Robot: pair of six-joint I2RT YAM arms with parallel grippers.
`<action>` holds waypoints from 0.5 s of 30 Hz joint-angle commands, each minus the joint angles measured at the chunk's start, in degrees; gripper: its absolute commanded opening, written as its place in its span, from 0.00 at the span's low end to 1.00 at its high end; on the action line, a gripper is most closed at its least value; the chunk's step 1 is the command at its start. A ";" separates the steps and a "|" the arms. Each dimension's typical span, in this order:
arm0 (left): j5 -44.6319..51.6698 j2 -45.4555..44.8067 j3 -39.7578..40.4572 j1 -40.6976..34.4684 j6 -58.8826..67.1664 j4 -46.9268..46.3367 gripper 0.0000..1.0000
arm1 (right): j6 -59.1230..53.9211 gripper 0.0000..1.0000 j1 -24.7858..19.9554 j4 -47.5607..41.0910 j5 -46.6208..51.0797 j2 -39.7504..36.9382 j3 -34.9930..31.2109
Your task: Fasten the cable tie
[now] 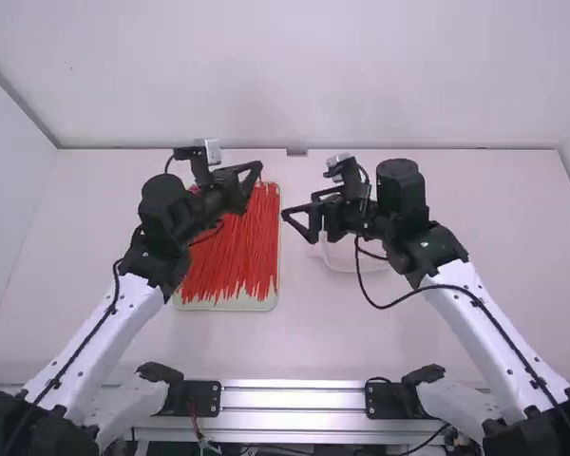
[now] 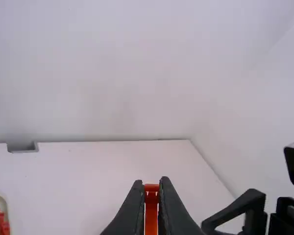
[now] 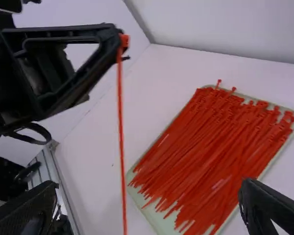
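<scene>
Your left gripper (image 1: 256,171) is pinching a single orange cable tie (image 3: 120,137) by its head, upper centre-left in the high view, at the top edge of the tray (image 1: 226,305). The strap is running straight down the right wrist view. Your right gripper (image 1: 289,216) is hovering just right of centre, fingers spread wide and gripping nothing. A pile of loose orange ties (image 1: 242,249) is lying in the tray on the white table (image 1: 456,190).
</scene>
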 commanded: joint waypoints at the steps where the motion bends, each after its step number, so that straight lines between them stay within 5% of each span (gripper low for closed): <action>1: -1.81 0.46 0.07 -0.98 -0.22 0.94 0.05 | 0.52 0.98 1.20 1.60 0.98 1.31 1.77; 15: -0.52 0.50 0.07 -4.15 -4.76 8.35 0.02 | 3.50 0.98 3.32 5.01 2.56 2.10 1.81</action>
